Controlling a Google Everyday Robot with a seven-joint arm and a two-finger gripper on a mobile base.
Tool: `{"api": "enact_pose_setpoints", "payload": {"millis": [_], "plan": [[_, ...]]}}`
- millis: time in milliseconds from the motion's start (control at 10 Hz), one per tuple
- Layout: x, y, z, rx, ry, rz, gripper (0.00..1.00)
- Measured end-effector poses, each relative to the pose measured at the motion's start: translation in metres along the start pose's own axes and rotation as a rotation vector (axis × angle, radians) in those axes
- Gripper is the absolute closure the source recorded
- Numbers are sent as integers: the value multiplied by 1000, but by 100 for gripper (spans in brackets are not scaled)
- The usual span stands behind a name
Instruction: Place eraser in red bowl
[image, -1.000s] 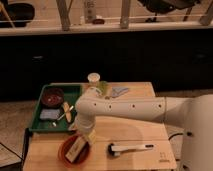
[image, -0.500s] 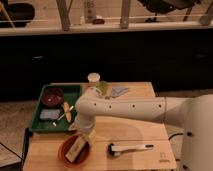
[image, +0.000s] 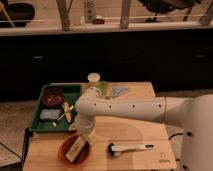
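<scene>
The red bowl (image: 74, 150) sits at the front left of the wooden table (image: 130, 131). A pale flat block, apparently the eraser (image: 76, 148), lies tilted inside the bowl. My white arm reaches from the right across the table and bends down at the left. My gripper (image: 85, 137) hangs just above the bowl's right rim, right over the eraser's upper end. Whether it touches the eraser cannot be told.
A green tray (image: 45, 121) at the left holds a dark bowl (image: 52, 95), a blue-grey sponge (image: 48, 114) and wooden utensils (image: 65, 111). A white cup (image: 93, 78) and a grey cloth (image: 119, 91) are at the table's back. A black-and-white brush (image: 131, 147) lies right of the red bowl.
</scene>
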Motion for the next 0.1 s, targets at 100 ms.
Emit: {"api": "enact_pose_setpoints", "payload": {"millis": [100], "plan": [[0, 0, 0, 0, 0, 0, 20]]}}
